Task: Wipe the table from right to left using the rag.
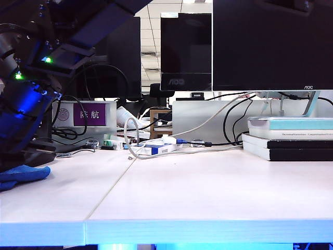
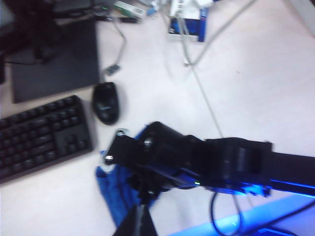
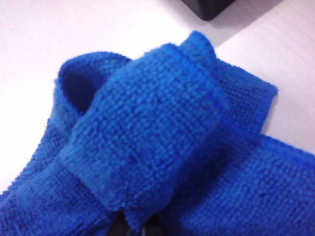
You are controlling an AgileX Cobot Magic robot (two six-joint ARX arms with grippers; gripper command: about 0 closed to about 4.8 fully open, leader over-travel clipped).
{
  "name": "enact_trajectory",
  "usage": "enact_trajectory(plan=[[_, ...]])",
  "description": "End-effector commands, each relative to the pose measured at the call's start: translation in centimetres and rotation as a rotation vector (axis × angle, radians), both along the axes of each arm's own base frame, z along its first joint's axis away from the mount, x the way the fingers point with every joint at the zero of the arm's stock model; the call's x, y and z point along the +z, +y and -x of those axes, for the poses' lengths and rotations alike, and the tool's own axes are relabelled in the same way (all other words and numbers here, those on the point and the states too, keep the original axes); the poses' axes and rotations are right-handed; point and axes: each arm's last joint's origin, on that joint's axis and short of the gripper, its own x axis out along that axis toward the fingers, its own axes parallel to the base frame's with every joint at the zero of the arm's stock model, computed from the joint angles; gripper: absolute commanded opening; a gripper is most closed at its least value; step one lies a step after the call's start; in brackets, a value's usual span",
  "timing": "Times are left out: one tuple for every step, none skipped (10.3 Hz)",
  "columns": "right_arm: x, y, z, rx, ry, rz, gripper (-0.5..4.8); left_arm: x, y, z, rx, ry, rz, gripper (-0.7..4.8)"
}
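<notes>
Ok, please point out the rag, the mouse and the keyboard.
rag [image 3: 147, 142]: right wrist view, middle of the folded blue cloth.
mouse [image 2: 106, 102]: left wrist view, its black back.
keyboard [image 2: 39, 132]: left wrist view, its keys.

Pale wood-grain table [image 1: 208, 187] filled the lower frame of the exterior view, thin dark seam running from front edge toward the back, front edge lit light blue. Blue rag [image 1: 23, 175] lay on it at far left. Stacked books [image 1: 289, 138] at right, white cable [image 1: 132, 138] and small box [image 1: 156, 150] at centre back. Left wrist view: black keyboard [image 2: 42, 132] at left, black mouse [image 2: 106, 102] beside it, dark pad [image 2: 54, 61] upper left.
</notes>
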Motion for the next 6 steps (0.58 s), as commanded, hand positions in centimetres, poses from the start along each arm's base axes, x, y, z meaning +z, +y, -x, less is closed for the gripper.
enact_trajectory(plan=[[0.0, 0.2, 0.2, -0.005, -0.01, -0.004, -0.05, 0.3, 0.8, 0.7, 0.106, -0.056, -0.061, -0.05], [0.1, 0.2, 0.2, 0.003, -0.003, -0.007, 0.77, 0.4, 1.1, 0.6, 0.184, -0.088, -0.121, -0.06], [0.3, 0.2, 0.3, 0.003, 0.001, -0.001, 2.43, 0.4, 1.2, 0.6, 0.198, -0.088, -0.124, -0.06], [1.2, 0.2, 0.3, 0.002, -0.002, 0.0, 2.48, 0.3, 1.8, 0.4, 0.23, -0.068, -0.097, -0.06], [2.4, 0.3, 0.2, 0.005, -0.02, -0.027, 2.48, 0.3, 2.4, 0.2, 0.234, -0.039, -0.051, -0.06], [3.4, 0.4, 0.1, 0.008, -0.03, -0.041, 2.48, 0.2, 2.8, 0.0, 0.252, -0.034, -0.063, -0.06]])
